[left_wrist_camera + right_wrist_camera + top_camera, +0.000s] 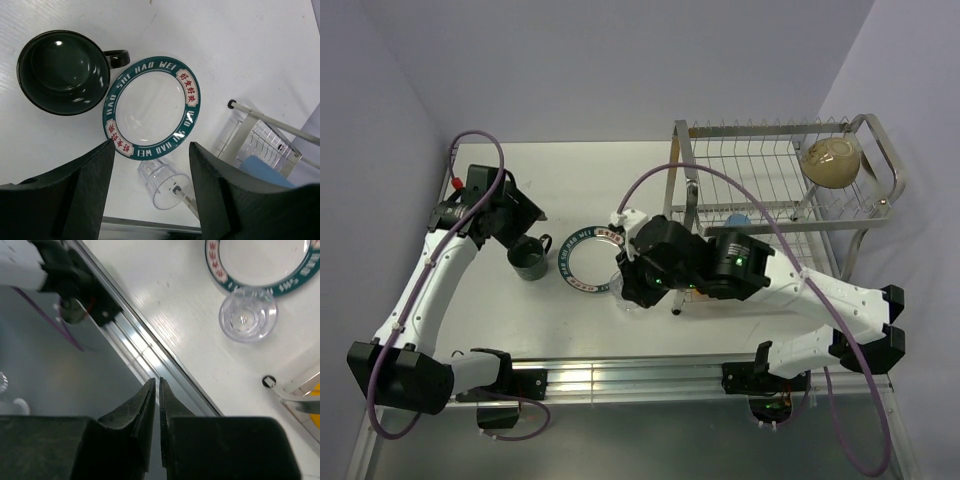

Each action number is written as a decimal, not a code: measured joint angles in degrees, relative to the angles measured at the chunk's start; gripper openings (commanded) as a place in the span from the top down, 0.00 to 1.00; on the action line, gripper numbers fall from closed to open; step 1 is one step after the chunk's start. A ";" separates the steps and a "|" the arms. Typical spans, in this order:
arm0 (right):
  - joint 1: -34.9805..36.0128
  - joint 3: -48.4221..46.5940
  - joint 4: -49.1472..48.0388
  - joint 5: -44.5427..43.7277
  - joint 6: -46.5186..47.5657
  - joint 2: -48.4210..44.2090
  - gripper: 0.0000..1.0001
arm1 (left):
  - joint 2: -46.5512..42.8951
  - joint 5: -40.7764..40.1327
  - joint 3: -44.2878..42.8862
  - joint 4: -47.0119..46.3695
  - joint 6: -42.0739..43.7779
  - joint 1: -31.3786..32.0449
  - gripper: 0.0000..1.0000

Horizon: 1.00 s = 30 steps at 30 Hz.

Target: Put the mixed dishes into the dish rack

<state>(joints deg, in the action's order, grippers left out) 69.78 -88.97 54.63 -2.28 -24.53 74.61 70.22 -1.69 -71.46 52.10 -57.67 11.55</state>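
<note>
The dark mug (530, 260) stands on the table left of the white plate with the teal lettered rim (588, 260). Both show in the left wrist view, the mug (62, 70) and the plate (151, 106). The clear glass (247, 315) stands upright just in front of the plate, also in the left wrist view (165, 182). My left gripper (151, 147) (525, 220) is open and empty, raised above the mug and plate. My right gripper (155, 382) is shut and empty, over the table's near edge beside the glass (628, 290). The dish rack (780, 180) holds the beige bowl (830, 160) on top and the light blue tumbler (738, 220) below.
A rack leg with a black foot (269, 381) stands close to the glass. A bit of orange (316, 401) shows inside the rack's lower tier. The metal rail (620, 375) runs along the table's near edge. Walls close in behind and on both sides.
</note>
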 measured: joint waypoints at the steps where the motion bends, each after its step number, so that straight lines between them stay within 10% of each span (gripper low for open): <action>1: 0.46 1.77 -0.17 -0.11 0.02 0.11 0.85 | -0.20 0.26 0.55 -0.02 -0.04 -0.55 0.34; 30: -1.16 12.41 -11.26 -6.88 10.69 20.65 0.53 | -11.06 9.75 10.56 0.07 -0.66 -1.29 0.39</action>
<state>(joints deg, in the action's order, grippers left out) 68.62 -76.55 43.38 -9.17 -13.85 95.26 59.16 8.05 -60.90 52.16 -58.33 10.26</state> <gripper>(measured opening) 0.470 0.610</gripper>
